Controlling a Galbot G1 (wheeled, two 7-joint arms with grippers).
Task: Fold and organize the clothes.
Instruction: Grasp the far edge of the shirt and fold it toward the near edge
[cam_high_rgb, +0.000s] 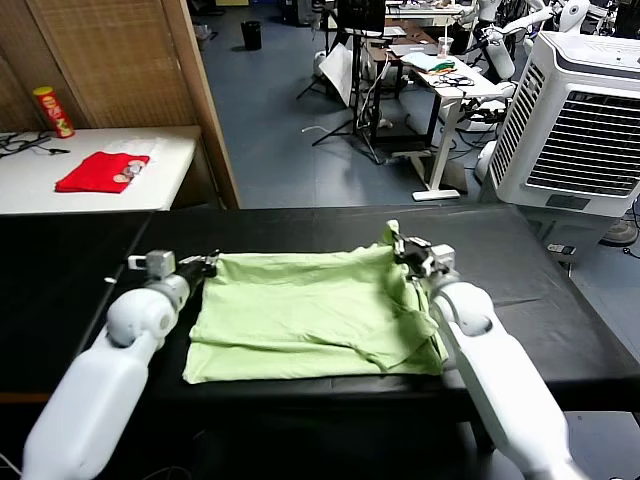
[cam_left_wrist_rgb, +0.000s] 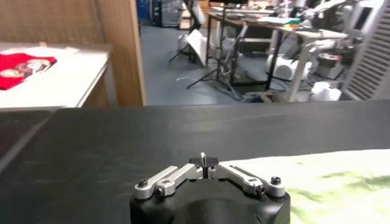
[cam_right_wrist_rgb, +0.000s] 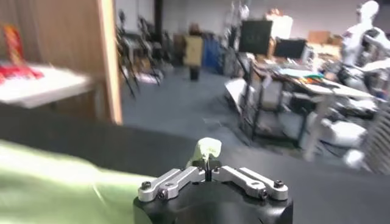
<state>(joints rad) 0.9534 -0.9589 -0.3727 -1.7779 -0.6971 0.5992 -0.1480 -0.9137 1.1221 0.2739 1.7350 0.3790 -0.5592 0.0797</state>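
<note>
Shirt (cam_high_rgb: 310, 315), pale green, lies spread across the black table (cam_high_rgb: 540, 300), reaching from one claw to the other. The left gripper (cam_high_rgb: 207, 264) is raised a little off the table at the shirt's far left corner; its fingers are pressed together, and the wrist view shows the tips meeting at a thin point with the cloth edge just beside them, so the pinch on the fabric itself cannot be confirmed from that angle, though the head view puts the corner right at the tips. The right gripper (cam_high_rgb: 400, 248) is raised a little off the table at the shirt's far right corner, fingers pressed together on a small tuft of green cloth (cam_right_wrist_rgb: 205, 148) that sticks up past the tips. From that claw the fabric drapes down and toward the robot in loose folds, bunched along the right side. Between the two claws the far hem runs nearly straight. The near hem lies flat close to the table's front edge, nearer the robot than both claws. Beyond the left claw, well apart on a white side table (cam_high_rgb: 30, 185), lie a small red cloth (cam_high_rgb: 100, 171) and a red can (cam_high_rgb: 53, 110)
</note>
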